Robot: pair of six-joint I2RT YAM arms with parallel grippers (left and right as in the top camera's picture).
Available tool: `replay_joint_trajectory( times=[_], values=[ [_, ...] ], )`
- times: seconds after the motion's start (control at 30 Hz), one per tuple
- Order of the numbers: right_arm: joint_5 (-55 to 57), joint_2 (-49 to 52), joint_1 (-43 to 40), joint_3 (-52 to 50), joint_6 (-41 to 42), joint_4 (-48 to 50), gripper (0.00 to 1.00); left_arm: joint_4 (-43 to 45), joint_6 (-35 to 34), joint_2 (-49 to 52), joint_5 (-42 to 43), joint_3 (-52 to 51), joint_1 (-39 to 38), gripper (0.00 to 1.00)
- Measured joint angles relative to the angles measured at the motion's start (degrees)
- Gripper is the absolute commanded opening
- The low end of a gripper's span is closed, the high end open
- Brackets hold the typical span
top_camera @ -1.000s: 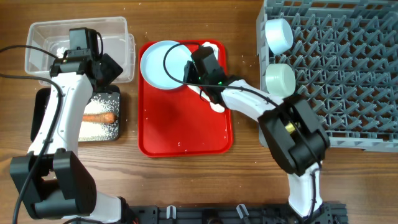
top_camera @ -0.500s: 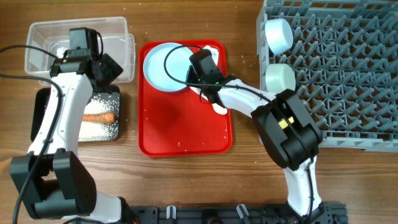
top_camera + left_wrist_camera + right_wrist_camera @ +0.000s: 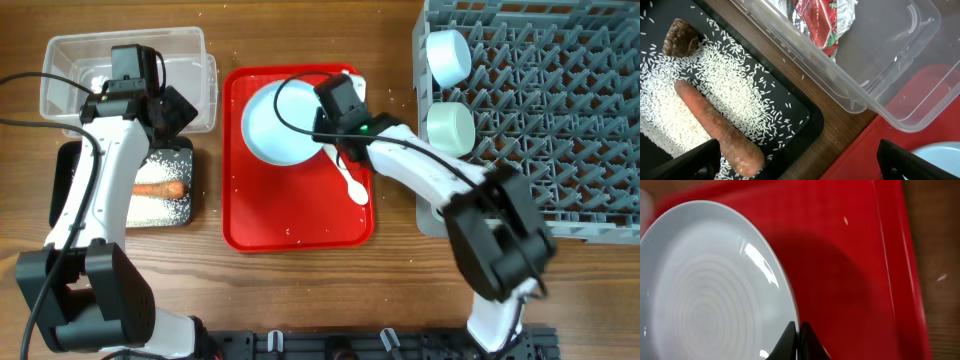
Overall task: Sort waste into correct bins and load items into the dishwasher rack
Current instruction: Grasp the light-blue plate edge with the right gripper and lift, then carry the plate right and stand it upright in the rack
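Note:
The round light blue plate (image 3: 280,125) lies over the top of the red tray (image 3: 290,215). My right gripper (image 3: 326,122) is shut on its right rim. In the right wrist view the fingertips (image 3: 799,330) pinch the plate (image 3: 705,295) edge, and a shadow falls on the tray beneath. A white spoon (image 3: 352,180) lies just right of the plate. My left gripper (image 3: 160,105) hangs open between the clear tub (image 3: 70,60) and the black tray (image 3: 60,190), holding nothing. The black tray (image 3: 805,125) holds rice (image 3: 735,80), a carrot (image 3: 715,125) and a brown lump (image 3: 681,37). A red wrapper (image 3: 817,22) sits in the tub (image 3: 890,75).
The grey dishwasher rack (image 3: 560,110) fills the right side, with a light blue bowl (image 3: 447,56) and a pale green bowl (image 3: 450,125) at its left edge. Rice grains are scattered on the red tray and the wood.
My right gripper has closed on the plate's rim, and the plate has shifted right and toward the tray's middle. The left arm has not moved.

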Motion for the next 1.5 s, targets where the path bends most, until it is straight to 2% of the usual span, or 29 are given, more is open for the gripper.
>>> replay_joint_trajectory(
  times=[0.13,0.23,0.3,0.43,0.53,0.63,0.83,0.93,1.1,1.13,1.17,1.2,1.23,1.5],
  values=[
    [0.37,-13.94,-0.15,0.07,-5.07,-4.13,0.04,0.00,0.00,0.00,0.00,0.00,0.00,1.00],
    [6.95,-24.63,-1.44,0.07,-8.39,-11.85,0.04,0.00,0.00,0.00,0.00,0.00,0.00,1.00],
    [19.21,-32.87,-4.39,0.07,-9.94,-17.44,0.05,-0.04,0.00,0.00,0.00,0.00,0.00,1.00],
    [37.90,-38.12,-11.96,0.09,-11.74,-21.44,0.04,0.02,0.00,0.04,0.00,0.00,0.00,1.00],
    [46.36,-38.12,-17.59,0.07,-16.13,-19.34,0.04,0.02,0.00,0.04,0.00,0.00,0.00,1.00],
    [51.32,-36.28,-23.91,0.07,-25.46,-13.40,0.04,0.00,0.00,0.04,0.00,0.00,0.00,1.00],
    [53.59,-23.28,-29.94,0.07,-45.90,-3.72,0.04,0.00,0.00,0.07,0.00,0.00,0.00,1.00],
    [54.82,-17.97,-30.12,0.07,-51.12,-1.29,0.04,0.00,0.00,0.09,0.00,0.00,0.00,1.00],
    [54.07,-12.63,-30.05,0.07,-53.90,-1.36,0.05,0.00,0.00,0.09,0.00,0.00,0.00,1.00],
    [53.31,-12.35,-30.03,0.07,-54.03,-1.95,0.19,0.00,0.00,0.09,0.00,0.00,0.00,1.00],
    [52.39,-12.02,-29.99,0.07,-54.14,-2.58,0.50,0.00,0.00,0.09,0.00,0.00,0.00,1.00],
    [51.15,-11.80,-29.99,0.07,-54.49,-2.86,0.91,0.00,0.00,0.09,0.00,0.00,0.00,1.00],
    [50.25,-11.80,-30.01,0.07,-54.55,-3.13,1.00,0.02,0.00,0.09,0.00,0.00,0.00,1.00],
    [48.26,-12.79,-26.84,0.07,-49.22,-4.59,1.00,0.00,0.00,0.09,0.00,0.00,0.00,1.00]
  ],
)
